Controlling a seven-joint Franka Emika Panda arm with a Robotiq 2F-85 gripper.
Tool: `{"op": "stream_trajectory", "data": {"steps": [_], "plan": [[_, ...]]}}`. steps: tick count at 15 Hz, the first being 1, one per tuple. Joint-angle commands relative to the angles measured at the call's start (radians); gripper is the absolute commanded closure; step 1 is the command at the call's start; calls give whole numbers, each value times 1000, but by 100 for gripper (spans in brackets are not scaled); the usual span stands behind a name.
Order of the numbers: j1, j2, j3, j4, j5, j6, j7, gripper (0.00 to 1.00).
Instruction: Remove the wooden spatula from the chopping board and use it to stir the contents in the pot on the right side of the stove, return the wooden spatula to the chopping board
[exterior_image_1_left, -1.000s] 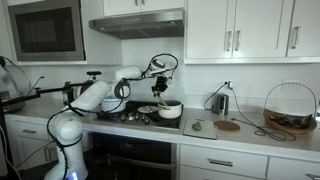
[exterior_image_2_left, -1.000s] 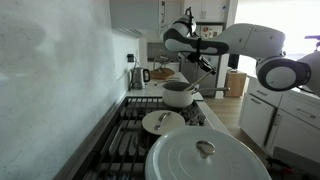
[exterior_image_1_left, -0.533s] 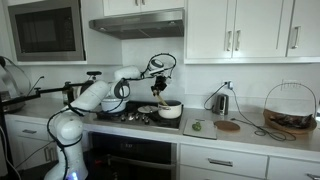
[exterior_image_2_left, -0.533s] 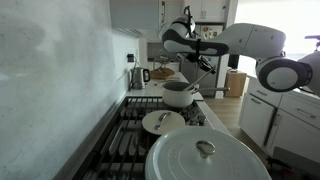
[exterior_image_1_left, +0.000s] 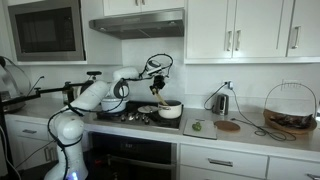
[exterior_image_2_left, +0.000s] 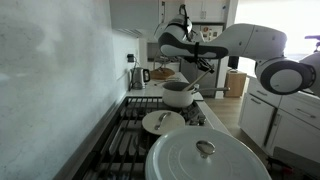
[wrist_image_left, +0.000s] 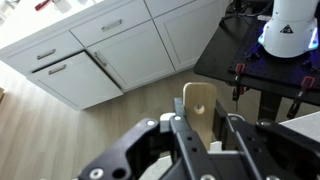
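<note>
My gripper hangs over the black stove, just above and left of the small white pot. It is shut on the wooden spatula, which points down toward the pot's rim. In the wrist view the spatula's flat tan end with a small hole sticks out between the black fingers. In an exterior view the gripper is above the pot. The pale chopping board with a small green item lies on the counter beside the stove, with no spatula on it.
A larger white pot with lid and a small loose lid sit on the stove's near burners. A round dark-brown disc, a kettle and a wire basket stand on the counter. A range hood hangs overhead.
The gripper with the spatula has shifted slightly to the left and up over the pot; the wrist has turned a little. Nothing else has moved.
</note>
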Motion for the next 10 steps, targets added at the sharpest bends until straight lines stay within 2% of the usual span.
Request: {"op": "stream_trajectory", "data": {"steps": [1,10], "plan": [[15,12,0,-9,-11,-4,30,93],[58,48,16,0,-10,12,104,93]]}}
